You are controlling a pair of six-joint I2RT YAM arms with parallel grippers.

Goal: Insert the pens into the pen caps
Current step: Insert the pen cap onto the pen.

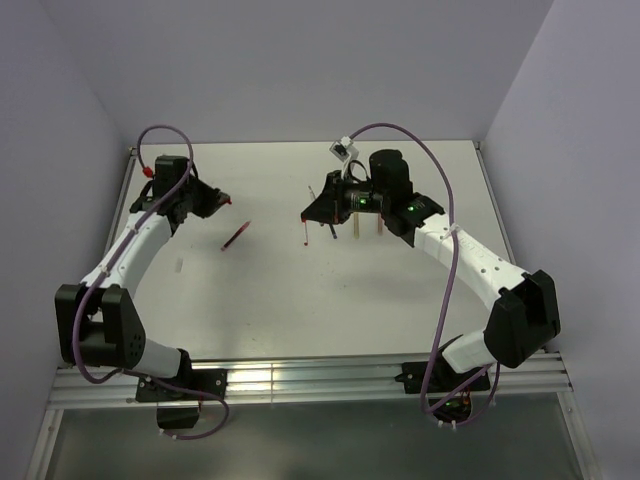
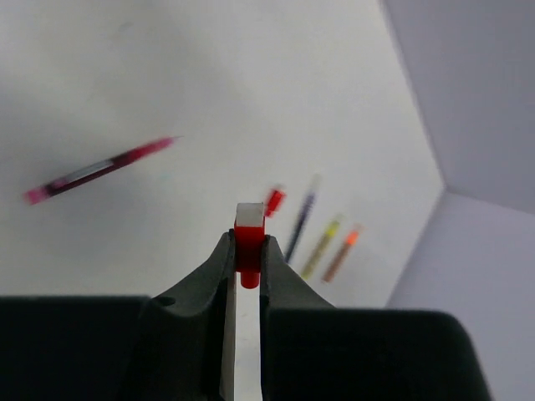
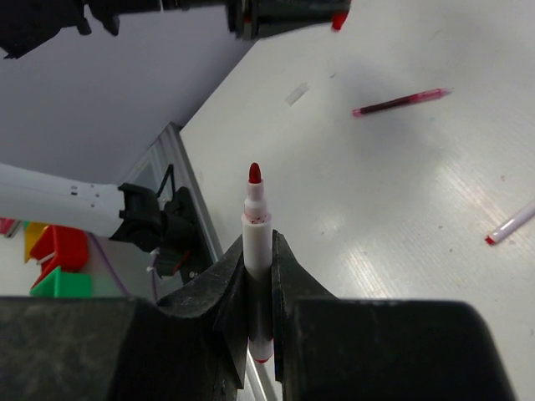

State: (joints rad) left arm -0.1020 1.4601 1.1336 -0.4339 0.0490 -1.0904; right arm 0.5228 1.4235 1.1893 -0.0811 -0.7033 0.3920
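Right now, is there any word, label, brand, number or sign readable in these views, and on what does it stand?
No text is readable in any view.
On the white pen in the right gripper: no print visible.
On the red cap in the left gripper: no marking visible.
On the dark red pen lying on the table: a pale band, too blurred to read.

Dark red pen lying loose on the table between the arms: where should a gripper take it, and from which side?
Probably mid-barrel on the dark red pen, coming straight down from above with jaws turned across its diagonal line. It lies flat on the table, thin and straight, with bare surface on both sides. The left gripper holds a red cap, the right gripper a white pen.
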